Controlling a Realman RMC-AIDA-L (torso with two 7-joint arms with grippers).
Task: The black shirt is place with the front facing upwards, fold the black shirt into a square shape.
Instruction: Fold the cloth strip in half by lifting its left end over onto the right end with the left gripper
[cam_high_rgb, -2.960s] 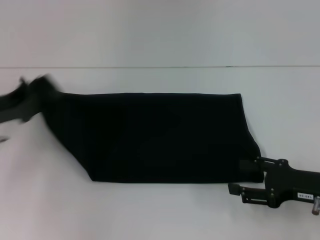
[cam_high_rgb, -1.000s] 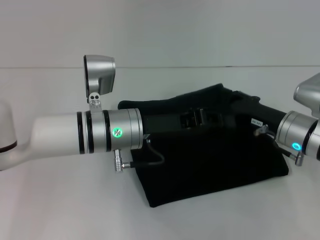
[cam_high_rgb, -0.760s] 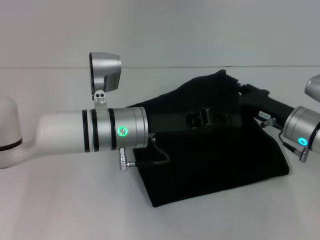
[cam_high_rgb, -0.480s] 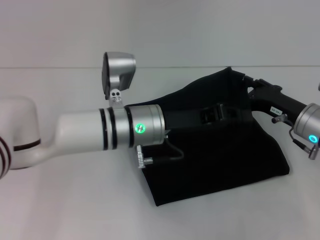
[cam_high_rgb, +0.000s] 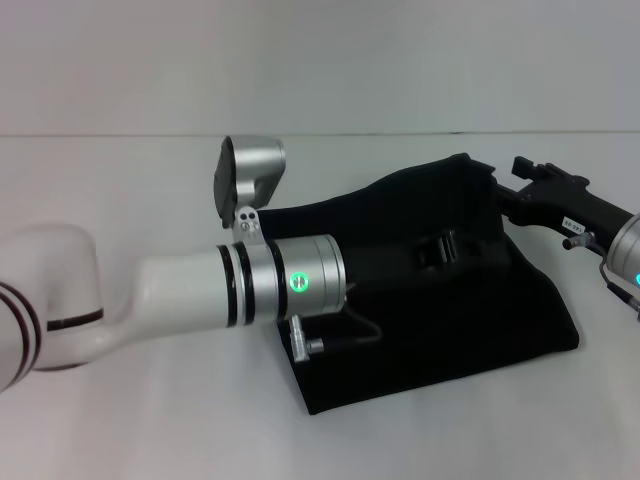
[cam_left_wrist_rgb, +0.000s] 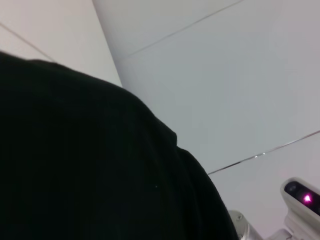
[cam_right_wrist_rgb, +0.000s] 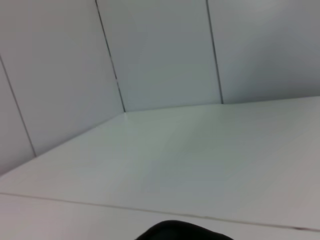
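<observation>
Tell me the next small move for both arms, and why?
Probably carry the lifted flap farther toward the robot's right and lower it. Left gripper holds the black shirt's edge raised above its lower layer, so the fold isn't laid flat yet.

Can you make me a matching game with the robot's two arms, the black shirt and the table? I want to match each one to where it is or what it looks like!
Things:
1. left gripper
2. right gripper
3. black shirt
4. table

Descriptions:
A. white and flat, under everything
B. partly lifted off the table, bunched up at the far side
C. reaches across the cloth's middle, on a white arm with a green light
D. at the cloth's raised far corner, coming in from the robot's right

Pairs: 1-C, 2-D, 3-B, 4-A
</observation>
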